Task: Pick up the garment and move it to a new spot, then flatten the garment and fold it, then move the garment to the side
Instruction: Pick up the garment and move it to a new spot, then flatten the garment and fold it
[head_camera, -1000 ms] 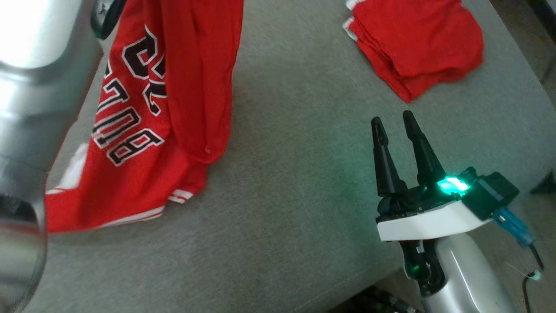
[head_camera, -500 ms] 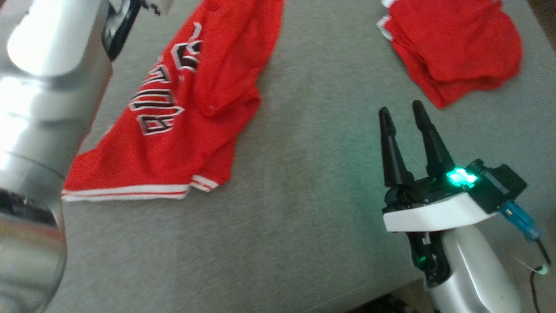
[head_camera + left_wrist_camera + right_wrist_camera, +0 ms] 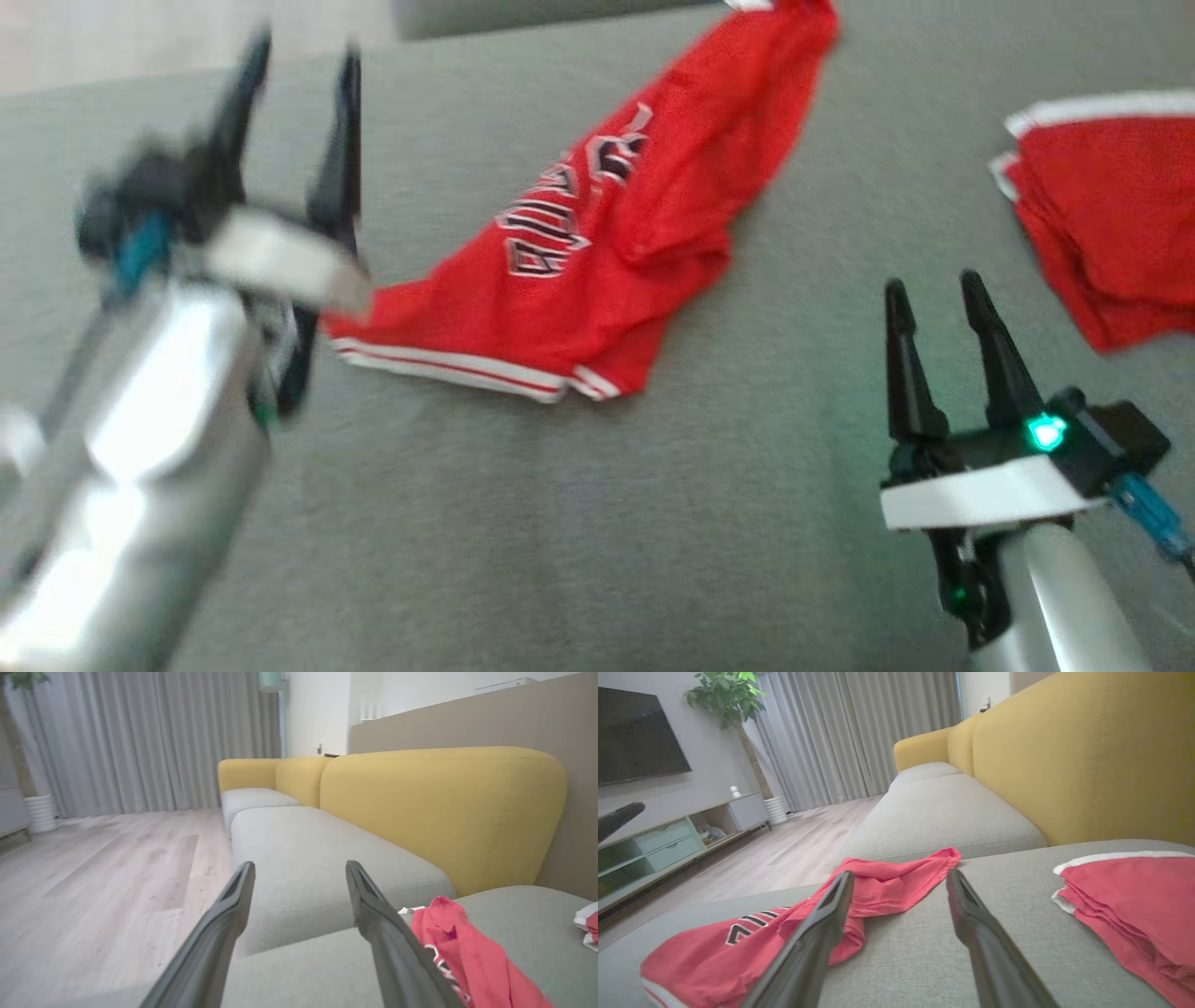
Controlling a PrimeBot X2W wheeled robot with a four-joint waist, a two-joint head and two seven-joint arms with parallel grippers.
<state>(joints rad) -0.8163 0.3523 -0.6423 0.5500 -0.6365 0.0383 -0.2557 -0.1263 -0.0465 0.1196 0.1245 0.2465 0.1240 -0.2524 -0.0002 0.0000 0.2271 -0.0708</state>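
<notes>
Just released the red garment (image 3: 597,280) from the left gripper (image 3: 305,51), now splayed empty like the right gripper (image 3: 934,285), leaving it rumpled on the sofa (image 3: 560,523), presumably for flattening next.

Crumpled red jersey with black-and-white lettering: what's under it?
The crumpled red mesh jersey lies on the grey fabric sofa cushion, and bare cushion shows on both sides of it. Anything beneath its bunched folds is covered and cannot be seen.

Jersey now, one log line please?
jersey: crumpled on sofa | left gripper: open, empty | right gripper: open, empty | folded pile: at right
</notes>
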